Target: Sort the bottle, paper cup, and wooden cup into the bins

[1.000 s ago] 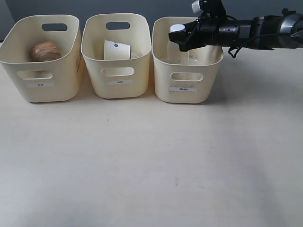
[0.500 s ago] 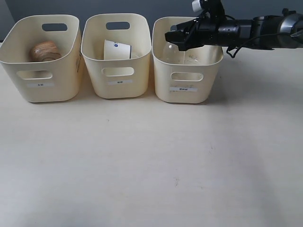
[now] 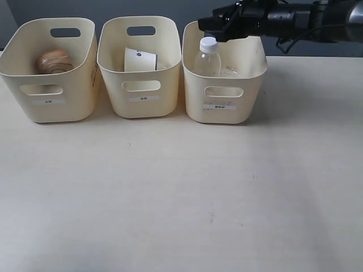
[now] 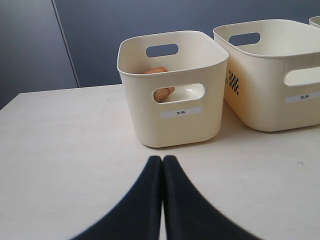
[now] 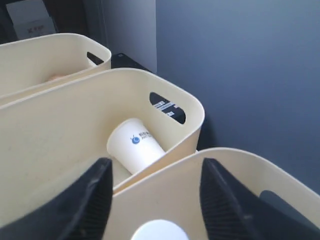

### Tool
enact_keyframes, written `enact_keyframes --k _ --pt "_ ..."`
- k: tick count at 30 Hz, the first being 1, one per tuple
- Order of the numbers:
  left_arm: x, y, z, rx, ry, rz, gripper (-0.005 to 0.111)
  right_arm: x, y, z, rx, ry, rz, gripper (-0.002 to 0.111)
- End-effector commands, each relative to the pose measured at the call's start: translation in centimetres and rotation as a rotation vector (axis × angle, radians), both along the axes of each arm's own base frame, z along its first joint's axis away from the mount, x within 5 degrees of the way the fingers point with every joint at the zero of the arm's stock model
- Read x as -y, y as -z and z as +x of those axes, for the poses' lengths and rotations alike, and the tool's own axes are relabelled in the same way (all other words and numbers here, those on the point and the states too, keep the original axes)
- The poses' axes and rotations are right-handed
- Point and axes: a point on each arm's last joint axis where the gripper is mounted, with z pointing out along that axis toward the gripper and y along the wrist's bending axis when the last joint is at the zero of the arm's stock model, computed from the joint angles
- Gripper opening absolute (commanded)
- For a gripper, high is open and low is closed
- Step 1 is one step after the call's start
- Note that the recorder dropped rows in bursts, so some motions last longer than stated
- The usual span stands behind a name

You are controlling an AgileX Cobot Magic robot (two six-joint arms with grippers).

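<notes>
The clear bottle [image 3: 207,58] with its white cap [image 5: 160,230] stands upright in the right bin [image 3: 225,107]. Just above and behind it, my right gripper [image 3: 211,26] is open with nothing between its fingers [image 5: 227,202]. The white paper cup [image 3: 140,59] lies on its side in the middle bin [image 3: 142,105], its blue mark visible [image 5: 135,139]. The brown wooden cup [image 3: 54,60] rests in the left bin [image 3: 48,107]. My left gripper [image 4: 162,159] is shut and empty, well above the table in front of the left bin [image 4: 172,127].
The three bins stand in a row along the back of the pale table [image 3: 181,198]. A dark wall [image 3: 170,8] rises behind them. The right arm [image 3: 300,20] stretches in from the right above the right bin's rim.
My right gripper has opened, let go of the bottle and risen above the right bin. The bottle now stands free inside it. The left side has not changed.
</notes>
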Motion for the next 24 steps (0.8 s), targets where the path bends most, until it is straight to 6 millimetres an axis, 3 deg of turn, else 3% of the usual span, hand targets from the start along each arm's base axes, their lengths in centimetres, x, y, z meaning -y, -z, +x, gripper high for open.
enact_keyframes --k 1,2,8,13,17,19,21,24 --pt "0.0 -0.2 0.0 0.013 0.003 -0.005 0.0 1.0 -4.6 -1.5 0.014 -0.002 -0.045 0.009" --pt "0.0 -0.2 0.0 0.013 0.003 -0.005 0.0 1.3 -5.5 -2.0 0.026 -0.001 -0.057 0.001" --pt "0.0 -0.2 0.0 0.013 0.003 -0.005 0.0 5.1 -9.6 -6.1 0.055 0.124 -0.034 -0.001" --pt "0.0 -0.2 0.0 0.013 0.003 -0.005 0.0 9.0 -11.4 -11.0 0.104 0.255 -0.079 -0.001" --pt "0.0 -0.2 0.0 0.013 0.003 -0.005 0.0 11.8 -13.5 -17.2 0.17 0.346 -0.081 -0.001" --pt "0.0 -0.2 0.0 0.013 0.003 -0.005 0.0 12.3 -14.7 -19.9 0.212 0.364 -0.065 -0.001" --pt "0.0 -0.2 0.0 0.013 0.003 -0.005 0.0 12.9 -16.2 -24.6 0.183 0.429 0.023 -0.001" --pt "0.0 -0.2 0.0 0.013 0.003 -0.005 0.0 12.9 -18.1 -27.9 0.257 0.414 0.069 -0.001"
